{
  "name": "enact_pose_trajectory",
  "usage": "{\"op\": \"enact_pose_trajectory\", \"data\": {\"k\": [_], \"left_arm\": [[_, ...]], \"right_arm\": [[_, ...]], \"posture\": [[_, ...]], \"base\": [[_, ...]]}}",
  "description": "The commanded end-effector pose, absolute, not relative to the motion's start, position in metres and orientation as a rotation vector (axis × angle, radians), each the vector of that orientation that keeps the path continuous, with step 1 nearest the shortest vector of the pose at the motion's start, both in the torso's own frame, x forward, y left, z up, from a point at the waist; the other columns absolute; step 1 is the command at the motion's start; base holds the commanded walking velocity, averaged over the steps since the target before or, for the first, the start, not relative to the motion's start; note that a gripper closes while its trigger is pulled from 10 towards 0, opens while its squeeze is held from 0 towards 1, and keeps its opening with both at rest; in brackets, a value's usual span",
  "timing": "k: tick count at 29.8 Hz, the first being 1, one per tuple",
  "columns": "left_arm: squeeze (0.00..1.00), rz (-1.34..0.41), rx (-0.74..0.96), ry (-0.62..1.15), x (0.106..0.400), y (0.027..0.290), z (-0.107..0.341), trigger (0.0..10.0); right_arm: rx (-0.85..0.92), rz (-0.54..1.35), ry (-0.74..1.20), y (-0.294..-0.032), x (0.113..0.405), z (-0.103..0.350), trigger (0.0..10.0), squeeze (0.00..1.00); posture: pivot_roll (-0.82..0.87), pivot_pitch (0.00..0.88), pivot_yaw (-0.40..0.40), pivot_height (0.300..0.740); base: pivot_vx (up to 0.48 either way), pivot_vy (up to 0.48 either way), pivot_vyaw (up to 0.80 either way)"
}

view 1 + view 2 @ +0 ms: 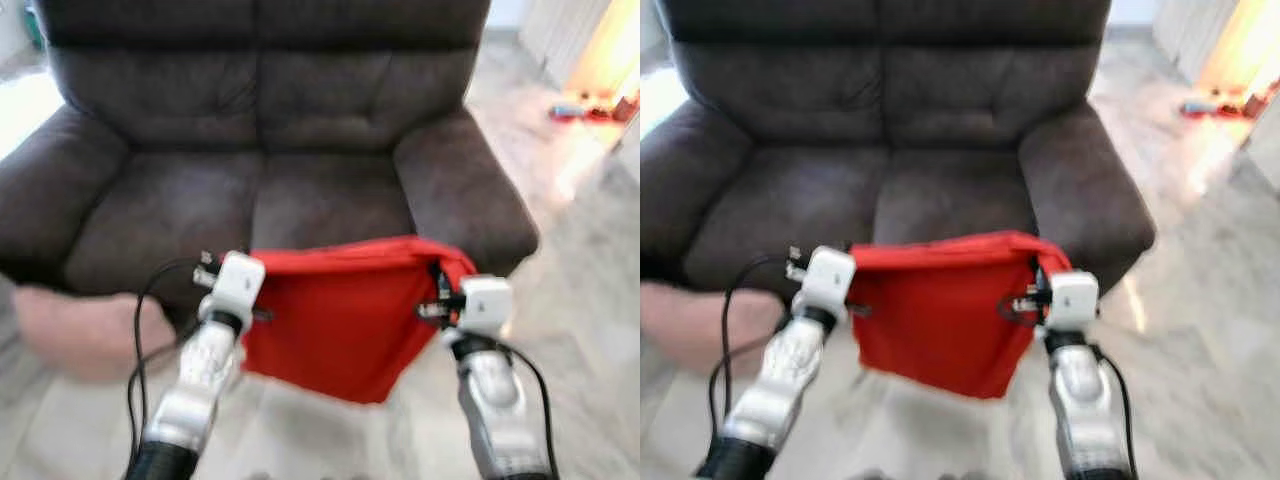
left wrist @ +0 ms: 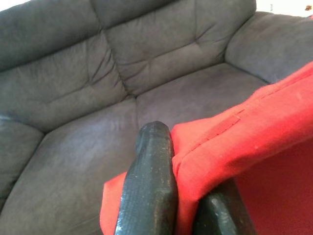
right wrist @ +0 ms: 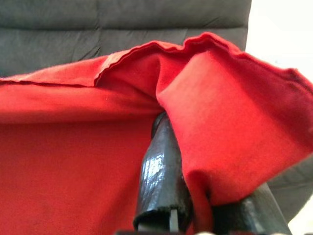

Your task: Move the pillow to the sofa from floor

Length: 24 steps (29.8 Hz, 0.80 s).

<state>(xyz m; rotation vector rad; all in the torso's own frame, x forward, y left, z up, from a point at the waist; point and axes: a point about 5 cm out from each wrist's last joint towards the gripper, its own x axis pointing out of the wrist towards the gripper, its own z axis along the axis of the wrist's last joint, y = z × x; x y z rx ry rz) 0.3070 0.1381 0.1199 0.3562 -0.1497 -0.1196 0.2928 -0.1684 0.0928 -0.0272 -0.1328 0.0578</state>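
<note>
Both grippers (image 2: 149, 181) pinch limp red cloth (image 1: 340, 315).

No text, label, brand or number can be read anywhere on the cloth (image 1: 340, 315) or the sofa (image 1: 260, 130)

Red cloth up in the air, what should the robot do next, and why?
Probably carry it forward over the sofa seat. Both pincers, left and right, pinch the red cloth's top corners, and it hangs just before the seat's front edge.
</note>
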Motion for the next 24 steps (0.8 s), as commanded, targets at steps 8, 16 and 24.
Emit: {"op": "enact_pose_trajectory", "data": {"k": [8,16,24], "left_arm": [[0.0,-0.036,0.321,-0.211,0.3087,0.1521,0.1334,10.0],[0.0,-0.015,0.318,-0.225,0.3088,0.1556,0.1363,10.0],[0.0,-0.003,0.318,-0.233,0.3089,0.1573,0.1391,10.0]], "right_arm": [[-0.02,-0.02,-0.188,-0.1841,0.2947,0.1036,10.0,0.0],[-0.02,-0.015,-0.195,-0.1831,0.2953,0.1052,10.0,0.0],[-0.021,-0.019,-0.203,-0.1838,0.2962,0.1079,10.0,0.0]], "posture": [[0.0,0.088,-0.015,0.74],[0.0,0.094,-0.016,0.74],[0.0,0.098,-0.016,0.74]], "base": [[0.0,0.0,0.0],[0.0,0.0,0.0],[0.0,0.0,0.0]]}}
